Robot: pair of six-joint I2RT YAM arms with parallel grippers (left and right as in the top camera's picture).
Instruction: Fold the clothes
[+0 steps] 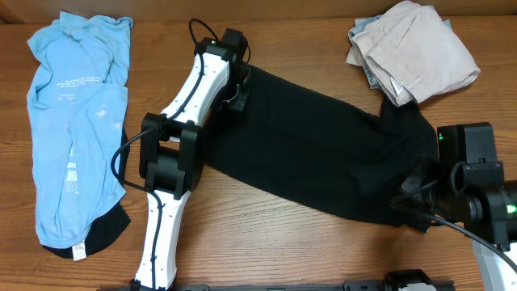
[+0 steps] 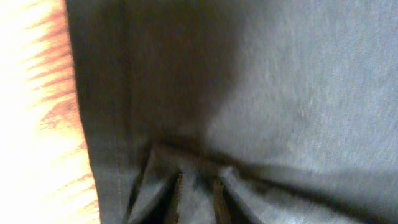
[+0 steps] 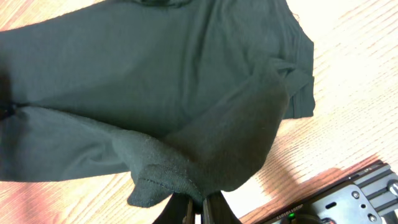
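Near-right corner of the table (image 1: 266,242): the right gripper (image 3: 198,207) has its jaws together, clamped on a bunched end of the black garment (image 1: 323,153). In the right wrist view the cloth rises from the wood into the pinch and drapes away from it.

Centre: the black garment lies flat on the table. Its long axis runs on a diagonal from the near-right corner up toward the middle of the far edge. No white tag shows on it in any view.

Far end of that diagonal: the left gripper (image 2: 198,196) is down on the garment's far-left end, close to a stitched hem with bare wood just beside it. In the left wrist view pleats of black cloth gather between the fingers, with the jaws slightly open around it.

Finding: each arm sits at one end of the long axis, with the whole garment between them. The right arm is nearer the near end and the left arm the far end. Any fold across the length is judged to depend on carrying one end along this diagonal toward the other.

Left edge: a light blue T-shirt (image 1: 73,121) lies lengthwise, with a dark piece (image 1: 103,236) showing under its near end, well apart from both grippers.

Far-right corner: a beige pile (image 1: 412,48) sits loosely heaped, just beside the black garment's far-right edge. Whether they touch cannot be told.
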